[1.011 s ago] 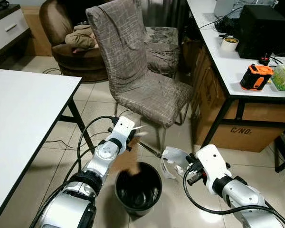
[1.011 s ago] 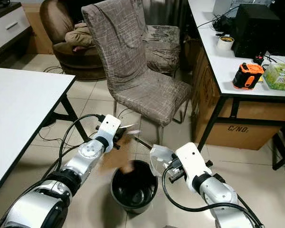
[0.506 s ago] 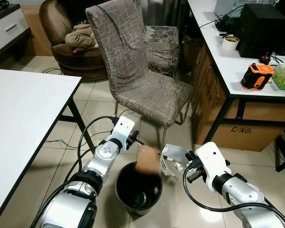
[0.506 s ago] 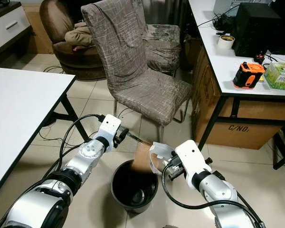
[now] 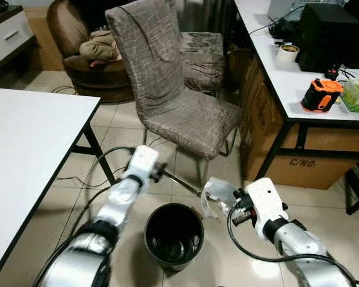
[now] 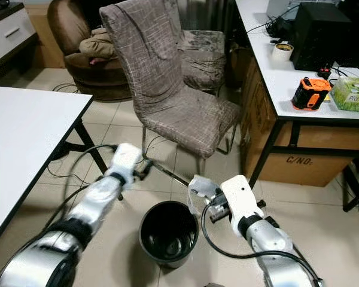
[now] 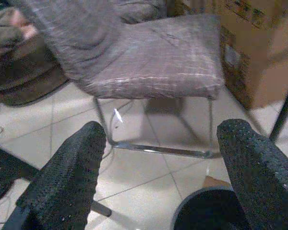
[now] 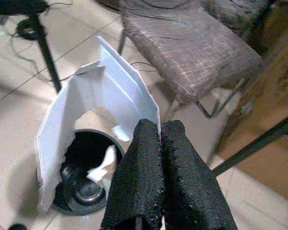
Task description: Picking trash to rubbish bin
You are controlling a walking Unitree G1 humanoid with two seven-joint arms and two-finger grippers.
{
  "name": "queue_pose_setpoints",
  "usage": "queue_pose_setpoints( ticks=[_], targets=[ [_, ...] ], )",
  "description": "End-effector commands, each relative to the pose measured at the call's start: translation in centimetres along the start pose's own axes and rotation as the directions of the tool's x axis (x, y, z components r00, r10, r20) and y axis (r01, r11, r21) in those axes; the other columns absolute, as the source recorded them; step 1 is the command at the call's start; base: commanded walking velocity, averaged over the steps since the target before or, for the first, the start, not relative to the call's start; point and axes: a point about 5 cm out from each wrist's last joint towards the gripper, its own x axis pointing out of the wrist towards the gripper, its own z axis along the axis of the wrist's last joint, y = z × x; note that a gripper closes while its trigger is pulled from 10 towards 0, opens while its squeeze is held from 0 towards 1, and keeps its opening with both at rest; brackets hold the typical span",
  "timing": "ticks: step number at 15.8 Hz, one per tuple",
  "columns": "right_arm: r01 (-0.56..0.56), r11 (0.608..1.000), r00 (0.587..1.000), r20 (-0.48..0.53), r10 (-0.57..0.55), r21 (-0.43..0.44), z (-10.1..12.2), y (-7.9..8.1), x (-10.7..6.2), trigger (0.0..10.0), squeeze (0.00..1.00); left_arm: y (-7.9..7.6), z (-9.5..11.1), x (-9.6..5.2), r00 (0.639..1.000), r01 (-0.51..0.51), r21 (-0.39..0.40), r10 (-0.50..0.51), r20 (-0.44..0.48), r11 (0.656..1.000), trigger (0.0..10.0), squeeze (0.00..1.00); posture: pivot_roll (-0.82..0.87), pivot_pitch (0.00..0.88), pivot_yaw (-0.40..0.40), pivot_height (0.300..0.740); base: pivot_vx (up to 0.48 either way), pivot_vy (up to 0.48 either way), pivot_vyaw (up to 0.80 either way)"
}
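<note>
Right wrist view: right gripper (image 8: 159, 132) jaws pinch white trash (image 8: 93, 120) beside bin (image 5: 174, 234); left gripper (image 7: 158, 167) jaws wide.

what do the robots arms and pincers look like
Both arms are glossy silver with black joint rings, ending in white boxy wrist housings. Black cables loop alongside each forearm. The left pincer and right pincer each have two long black fingers with a finely dimpled, rubbery texture and rounded tips.

A fabric-covered chair (image 5: 173, 89) stands on the beige tiled floor (image 5: 185, 173). A white table (image 5: 24, 149) sits left, a white desk (image 5: 287, 78) right.
</note>
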Motion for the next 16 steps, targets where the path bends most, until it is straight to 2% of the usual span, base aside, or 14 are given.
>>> queue_pose_setpoints(
  ticks=[1, 2, 3, 5, 7, 8, 10, 12, 14, 16],
  targets=[
    [0.071, 0.997, 0.997, 0.041, -0.072, 0.026, 0.2, -0.7, 0.5, 10.0, 0.0, 1.0, 0.5, -0.7, 0.998, -0.024, -0.041, 0.027, 0.061, 0.999, 10.0, 0.0, -0.16, 0.02, 0.025, 0.74, 0.0, 0.0, 0.0],
    [0.103, 0.994, 0.993, 0.058, -0.105, 0.039, 0.0, -0.8, 1.1, 10.0, 0.0, 1.6, 0.7, -1.5, 0.994, -0.046, -0.063, 0.052, 0.099, 0.997, 10.0, 0.0, -0.15, 0.023, 0.024, 0.74, 0.0, 0.0, 0.0],
    [0.117, 0.992, 0.99, 0.069, -0.12, 0.05, -0.1, -0.9, 2.1, 10.0, 0.0, 2.1, 1.0, -2.5, 0.987, -0.062, -0.049, 0.069, 0.144, 0.997, 10.0, 0.0, -0.14, 0.026, 0.027, 0.74, 0.0, 0.0, 0.0],
    [0.081, 0.994, 0.994, 0.072, -0.087, 0.08, -0.1, -0.7, 4.2, 10.0, 0.0, 2.5, 1.5, -4.2, 0.985, -0.034, 0.003, 0.033, 0.171, 0.999, 10.0, 0.0, -0.11, 0.029, 0.038, 0.74, 0.0, 0.0, 0.0],
    [-0.04, 0.995, 0.999, 0.018, 0.039, 0.096, -0.5, 0.4, 8.0, 10.0, 0.0, 2.4, 2.0, -7.4, 0.977, 0.115, 0.087, -0.129, 0.17, 0.99, 10.0, 0.0, -0.08, 0.027, 0.04, 0.74, 0.0, 0.0, 0.0],
    [-0.078, 0.991, 0.997, 0.0, 0.078, 0.109, -0.5, 0.8, 9.0, 10.0, 0.0, 2.5, 2.2, -8.3, 0.974, 0.155, 0.092, -0.168, 0.155, 0.984, 10.0, 0.0, -0.06, 0.034, 0.037, 0.74, 0.0, 0.0, 0.0],
    [-0.157, 0.984, 0.986, -0.046, 0.162, 0.085, -0.2, 1.8, 10.7, 10.0, 0.0, 2.7, 2.5, -9.9, 0.962, 0.24, 0.051, -0.245, 0.122, 0.969, 10.0, 0.0, -0.05, 0.044, 0.027, 0.74, 0.0, 0.0, 0.0],
    [-0.264, 0.963, 0.961, -0.071, 0.267, 0.05, 0.5, 3.0, 12.0, 10.0, 0.0, 2.0, 2.9, -11.9, 0.926, 0.37, 0.043, -0.372, 0.066, 0.928, 10.0, 0.0, -0.04, 0.059, 0.016, 0.74, 0.0, 0.0, 0.0],
    [-0.315, 0.949, 0.947, -0.078, 0.313, -0.017, 1.2, 3.4, 12.5, 10.0, 0.0, 1.9, 2.8, -12.6, 0.929, 0.368, 0.017, -0.369, 0.039, 0.93, 10.0, 0.0, -0.03, 0.062, 0.011, 0.74, 0.0, 0.0, 0.0],
    [-0.311, 0.95, 0.949, -0.066, 0.308, -0.039, 1.9, 3.1, 12.8, 10.0, 0.0, 2.1, 3.0, -12.8, 0.938, 0.346, 0.0, -0.346, 0.031, 0.938, 10.0, 0.0, -0.02, 0.06, -0.001, 0.74, 0.0, 0.0, 0.0]
  ],
)
